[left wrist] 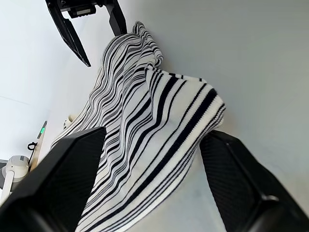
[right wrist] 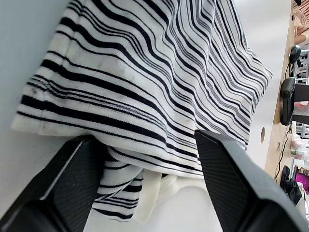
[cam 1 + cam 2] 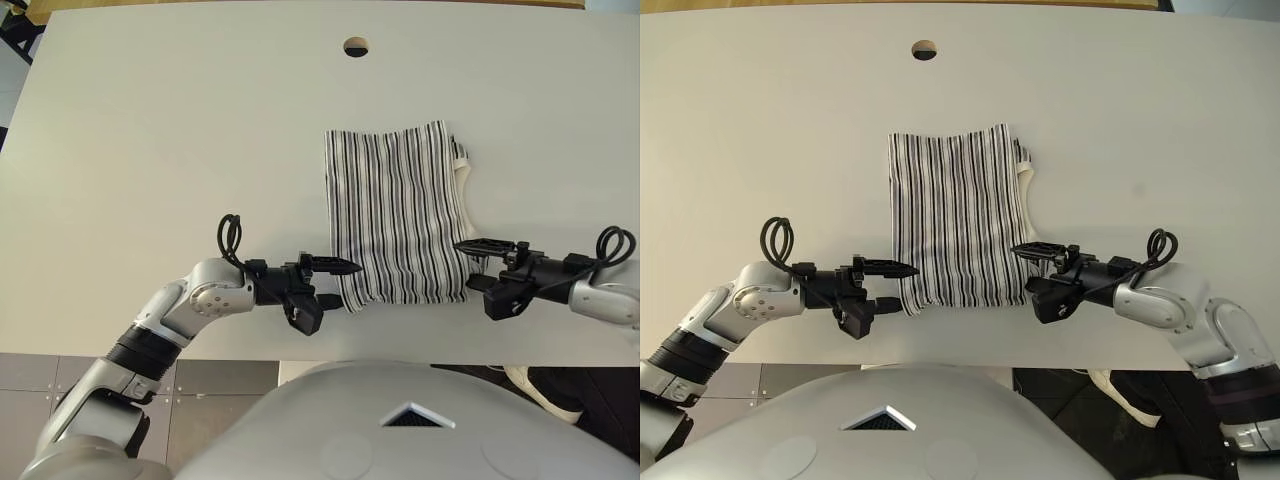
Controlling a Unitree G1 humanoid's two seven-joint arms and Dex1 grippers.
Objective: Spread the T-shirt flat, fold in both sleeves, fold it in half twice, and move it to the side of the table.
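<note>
A black-and-white striped T-shirt (image 3: 400, 215) lies folded into a narrow upright rectangle on the white table (image 3: 150, 150), right of centre. A cream edge (image 3: 462, 170) peeks out along its right side. My left gripper (image 3: 347, 283) is open at the shirt's near left corner, and in the left wrist view that corner (image 1: 169, 125) lies between the fingers (image 1: 53, 188). My right gripper (image 3: 464, 264) is open at the near right corner. The right wrist view shows the striped hem (image 2: 120, 106) just ahead of its fingers (image 2: 236, 188).
A round cable hole (image 3: 355, 46) sits near the table's far edge. Bare tabletop spreads wide to the left of the shirt and behind it. The table's front edge (image 3: 200, 350) runs just below both grippers.
</note>
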